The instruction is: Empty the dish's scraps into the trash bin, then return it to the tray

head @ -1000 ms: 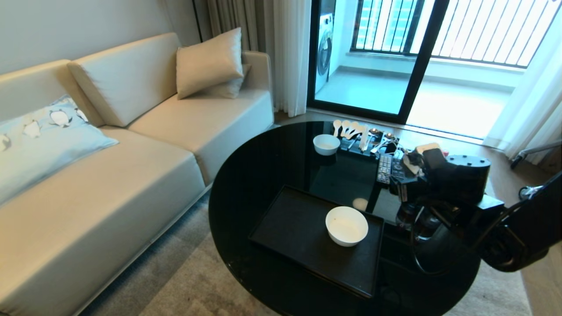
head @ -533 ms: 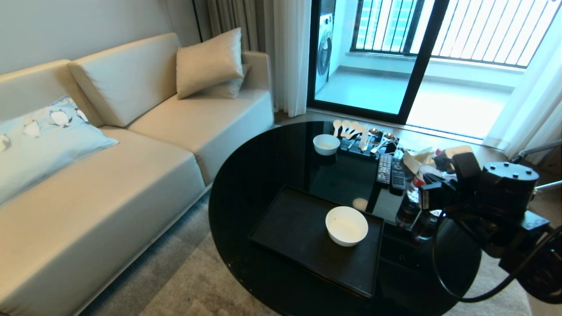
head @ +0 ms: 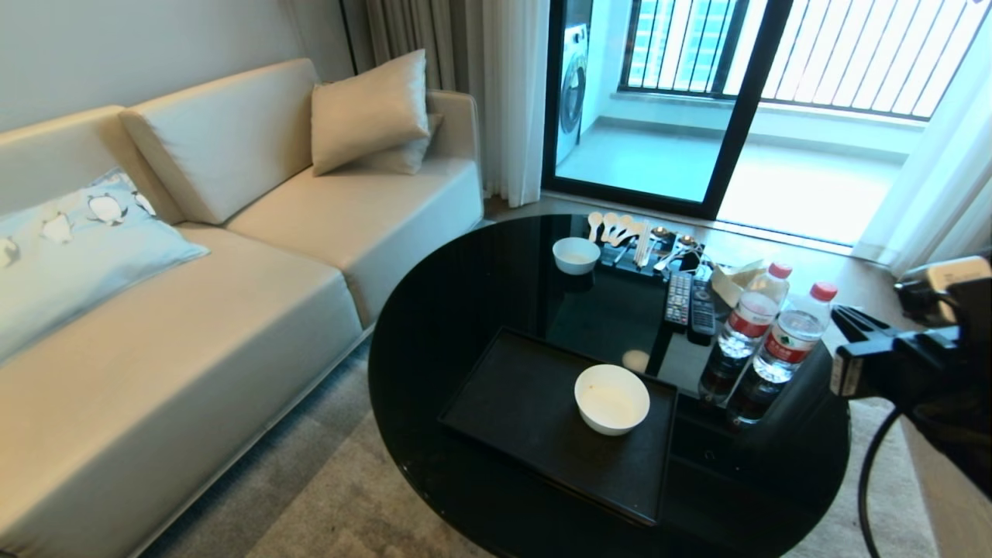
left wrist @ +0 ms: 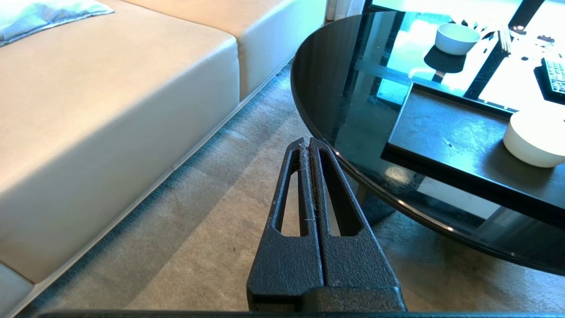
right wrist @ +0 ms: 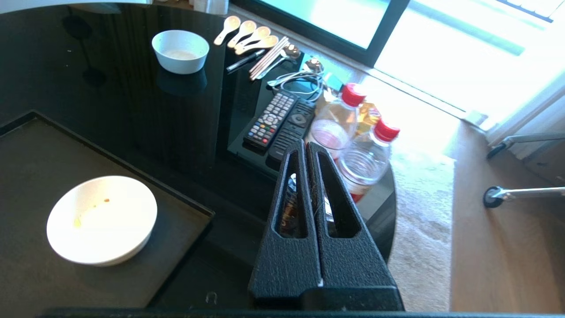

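Apparently the dish (head: 611, 399) sits emptied on the tray (head: 511, 403), only orange traces inside.
Right gripper (right wrist: 305, 148) jaws pressed together, holding nothing; retreat clear of the bottles (head: 763, 337) on the desk (head: 457, 302).

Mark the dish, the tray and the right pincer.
dish (head: 611, 399), head view, inner bottom.
tray (head: 519, 399), head view, bare floor left of dish.
right pincer (right wrist: 306, 148), right wrist view, shut fingertips.

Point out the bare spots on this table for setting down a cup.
Free: the tray left of the dish, and the black tabletop left of the far white bowl. Crowded: the far right edge, with spoons, remotes and water bottles.
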{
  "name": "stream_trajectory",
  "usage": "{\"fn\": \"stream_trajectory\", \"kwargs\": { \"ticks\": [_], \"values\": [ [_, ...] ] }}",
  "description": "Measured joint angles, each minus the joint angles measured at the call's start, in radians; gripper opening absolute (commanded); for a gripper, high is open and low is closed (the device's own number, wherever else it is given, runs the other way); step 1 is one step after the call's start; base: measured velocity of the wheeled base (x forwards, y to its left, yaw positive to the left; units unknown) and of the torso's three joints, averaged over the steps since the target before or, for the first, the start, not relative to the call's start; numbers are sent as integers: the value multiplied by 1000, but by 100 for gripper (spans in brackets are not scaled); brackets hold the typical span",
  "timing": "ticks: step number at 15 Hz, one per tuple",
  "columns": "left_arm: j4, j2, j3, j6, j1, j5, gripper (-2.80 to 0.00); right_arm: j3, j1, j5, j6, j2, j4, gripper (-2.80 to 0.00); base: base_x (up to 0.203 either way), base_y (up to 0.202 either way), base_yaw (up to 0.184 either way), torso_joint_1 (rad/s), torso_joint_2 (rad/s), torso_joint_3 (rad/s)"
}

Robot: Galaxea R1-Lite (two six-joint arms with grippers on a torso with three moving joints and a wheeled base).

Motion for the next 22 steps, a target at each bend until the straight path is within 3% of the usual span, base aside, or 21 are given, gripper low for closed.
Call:
{"fn": "stream_trajectory", "kwargs": {
  "ticks": [6,8,10,12,14,16,19,22],
  "values": [
    [0,0,0,0,0,0,-280,187,-46,-8,-42,-447,238,-280,0,0,0,0,0,0],
    [0,0,0,0,0,0,-280,216,-106,0,-38,-550,326,-280,0,0,0,0,0,0],
    [0,0,0,0,0,0,-280,226,-198,65,1,-613,379,-280,0,0,0,0,0,0],
    [0,0,0,0,0,0,-280,231,-294,194,29,-696,470,-280,0,0,0,0,0,0],
    [0,0,0,0,0,0,-280,232,-337,289,38,-811,598,-280,0,0,0,0,0,0],
    [0,0,0,0,0,0,-280,233,-323,321,43,-942,747,-280,0,0,0,0,0,0],
    [0,0,0,0,0,0,-280,233,-239,327,45,-1104,983,-280,0,0,0,0,0,0],
    [0,0,0,0,0,0,-280,233,-227,335,49,-1192,1131,-280,0,0,0,0,0,0]
  ]
}}
